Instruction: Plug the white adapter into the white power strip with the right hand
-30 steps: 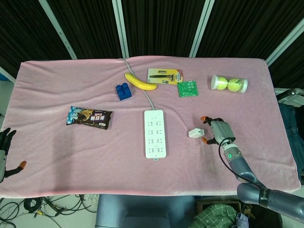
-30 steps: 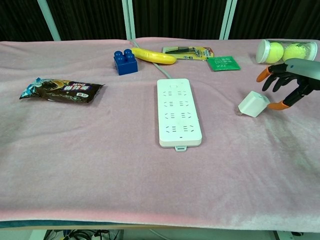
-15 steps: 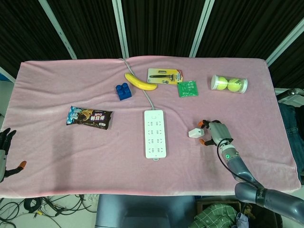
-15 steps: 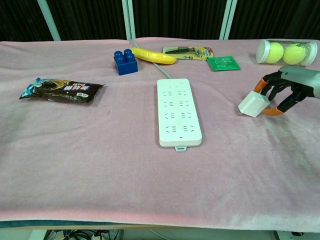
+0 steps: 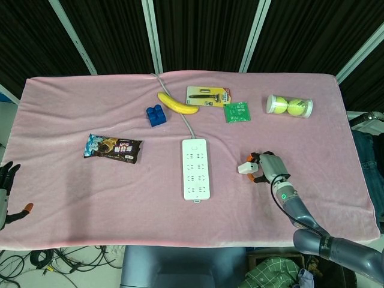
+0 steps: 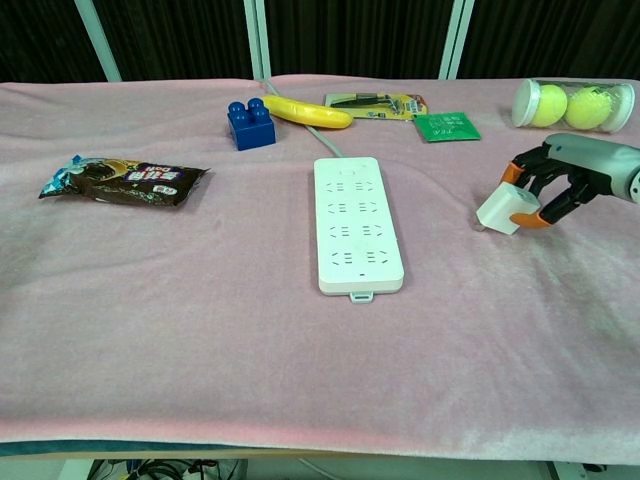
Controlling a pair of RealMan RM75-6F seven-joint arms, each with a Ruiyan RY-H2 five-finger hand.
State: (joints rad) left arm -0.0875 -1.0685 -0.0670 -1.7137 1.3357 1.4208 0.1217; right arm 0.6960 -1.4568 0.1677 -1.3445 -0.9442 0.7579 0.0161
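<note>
Fingers (image 6: 541,190) of right hand (image 6: 565,170) have closed in, seemingly clamping white adapter (image 6: 503,210).

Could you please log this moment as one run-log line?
phase: grasping | right hand: fingers around white adapter on cloth | white power strip: empty | left hand: idle

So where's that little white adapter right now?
In both views the white adapter lies on the pink cloth, right of the white power strip, with the right hand closing around it.

A lab: pink-clothed test table (image 5: 72,204), black curtains (image 5: 204,30).
</note>
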